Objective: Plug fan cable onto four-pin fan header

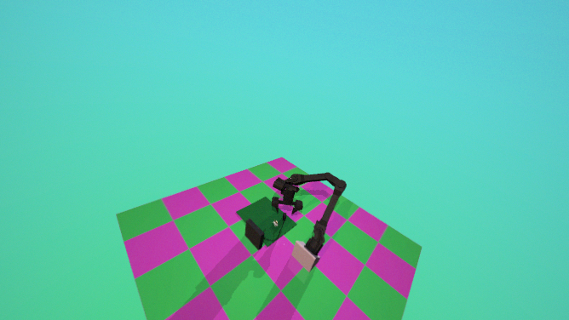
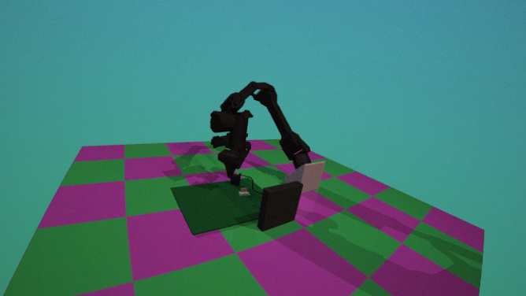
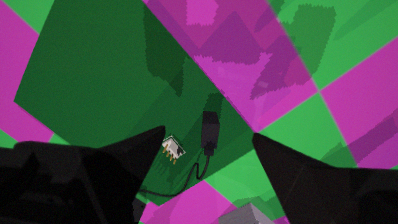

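Wrist view puts the black plug [image 3: 210,131] just past centre, lying on the dark green board [image 3: 95,75] near its edge, its cable [image 3: 192,180] curling toward six o'clock. At about nine o'clock from the plug sits the white four-pin header [image 3: 173,148], apart from it. My pincer [image 3: 209,142] hangs above both with fingers spread wide, holding nothing. Further out, the black fan [image 2: 279,205] stands upright at the board's corner on the checkered floor [image 2: 181,244].
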Motion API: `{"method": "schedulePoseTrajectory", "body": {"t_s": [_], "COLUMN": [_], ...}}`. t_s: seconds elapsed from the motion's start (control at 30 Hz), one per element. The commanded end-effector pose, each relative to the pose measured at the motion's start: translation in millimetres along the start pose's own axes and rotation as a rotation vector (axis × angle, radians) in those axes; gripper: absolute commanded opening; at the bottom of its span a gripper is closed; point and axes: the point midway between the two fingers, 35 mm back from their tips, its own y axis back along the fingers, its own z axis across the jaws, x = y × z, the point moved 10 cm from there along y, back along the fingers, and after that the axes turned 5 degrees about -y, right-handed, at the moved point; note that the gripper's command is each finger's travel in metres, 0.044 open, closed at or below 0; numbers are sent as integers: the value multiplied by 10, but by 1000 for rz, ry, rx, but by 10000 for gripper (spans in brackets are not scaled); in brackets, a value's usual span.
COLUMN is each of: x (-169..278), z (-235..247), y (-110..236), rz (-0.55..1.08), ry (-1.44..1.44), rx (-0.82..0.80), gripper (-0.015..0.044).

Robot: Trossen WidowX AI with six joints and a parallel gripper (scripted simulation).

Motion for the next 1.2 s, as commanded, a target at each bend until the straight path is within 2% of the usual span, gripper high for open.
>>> {"method": "schedulePoseTrajectory", "body": {"t_s": [0.0, 0.67, 1.17], "x": [6, 8, 0], "z": [-2, -18, -15], "y": [-79, -343, -317], "rz": [-3, -6, -2], "ry": [6, 6, -1], "rx": [4, 6, 2], "gripper": [440, 440, 46]}}
